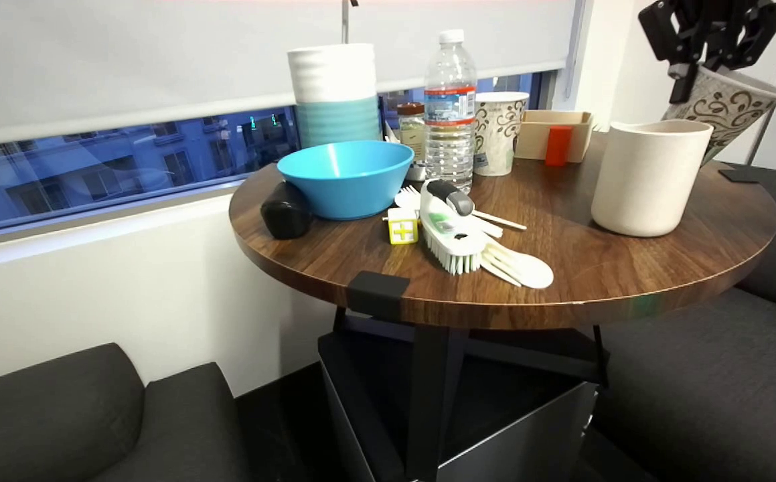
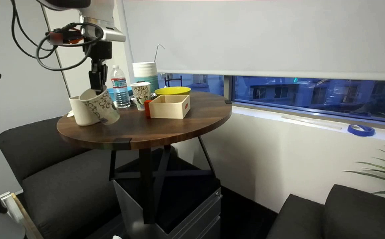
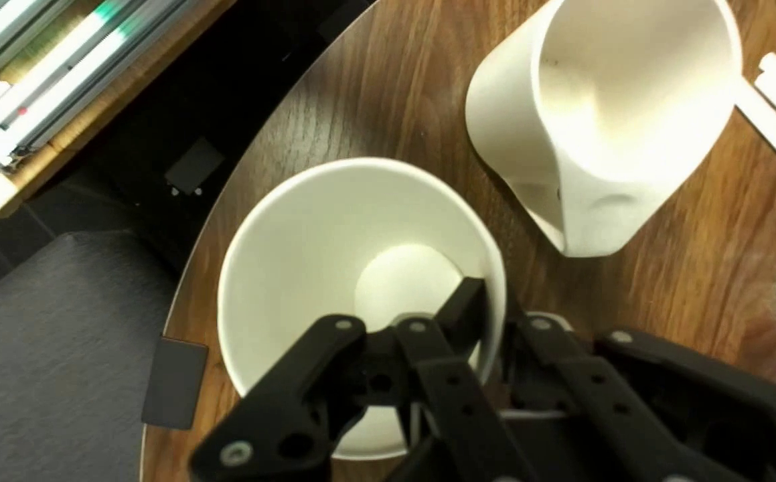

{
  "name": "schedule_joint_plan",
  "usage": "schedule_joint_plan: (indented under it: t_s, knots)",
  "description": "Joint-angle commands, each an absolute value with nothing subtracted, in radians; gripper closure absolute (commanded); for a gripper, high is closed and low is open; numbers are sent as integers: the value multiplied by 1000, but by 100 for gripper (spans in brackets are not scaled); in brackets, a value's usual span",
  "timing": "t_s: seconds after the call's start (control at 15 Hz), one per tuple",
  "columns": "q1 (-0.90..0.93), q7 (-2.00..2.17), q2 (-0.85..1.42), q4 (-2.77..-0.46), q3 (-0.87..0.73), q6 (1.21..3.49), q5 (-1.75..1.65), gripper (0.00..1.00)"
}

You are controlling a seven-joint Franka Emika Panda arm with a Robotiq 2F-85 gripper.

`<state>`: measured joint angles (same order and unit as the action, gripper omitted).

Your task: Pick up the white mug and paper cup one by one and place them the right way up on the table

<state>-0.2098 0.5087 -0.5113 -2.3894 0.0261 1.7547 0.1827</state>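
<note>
The hand (image 3: 493, 318) is closed on the rim of the paper cup (image 2: 102, 107), one finger inside the wall and one outside. In the wrist view that cup is near the middle of the frame, its mouth toward the camera. It is tilted in both exterior views; in an exterior view it is left of centre, mouth toward the upper left, base toward the lower right. I cannot tell whether the base touches the desk (image 1: 548, 207).

The white mug (image 1: 649, 184) stands upright on the desk, at the right of the frame in an exterior view, hiding part of the held cup. The wrist view has it at the upper right, wood showing between the two.

A similar patterned cup (image 1: 500, 137) stands upright just beside the water bottle (image 1: 451, 110), at the upper middle of the frame. Left of these is a blue bowl (image 1: 347, 187); near the centre lies a scrub brush (image 1: 451, 248), white cutlery (image 1: 531, 270) around it. A wooden box (image 2: 167, 109) sits near mid-frame in an exterior view.
</note>
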Motion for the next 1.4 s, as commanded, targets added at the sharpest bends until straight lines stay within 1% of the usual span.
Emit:
schedule_joint_plan:
  t_s: [0.0, 0.2, 0.27, 0.33, 0.4, 0.6, 0.67, 0.87, 1.0, 1.07, 1.33]
  knots:
    - [-185, 500, -367, -2268, 34, 1696, 120, 98]
    - [-176, 508, -298, -2211, 23, 1665, 91, 98]
    - [-174, 500, -283, -2197, 16, 1650, 88, 96]
    - [-173, 488, -282, -2194, 9, 1647, 84, 68]
    - [-172, 485, -280, -2188, 6, 1642, 74, 68]
    - [-171, 467, -299, -2178, -6, 1632, 55, 49]
    - [-171, 460, -312, -2180, -9, 1632, 49, 40]
    - [-169, 398, -374, -2197, -19, 1640, 26, 20]
    - [-164, 325, -430, -2222, -23, 1665, -5, 5]
    - [-161, 287, -457, -2227, -27, 1670, -10, 1]
    - [-131, 133, -571, -2263, -34, 1687, -16, 0]
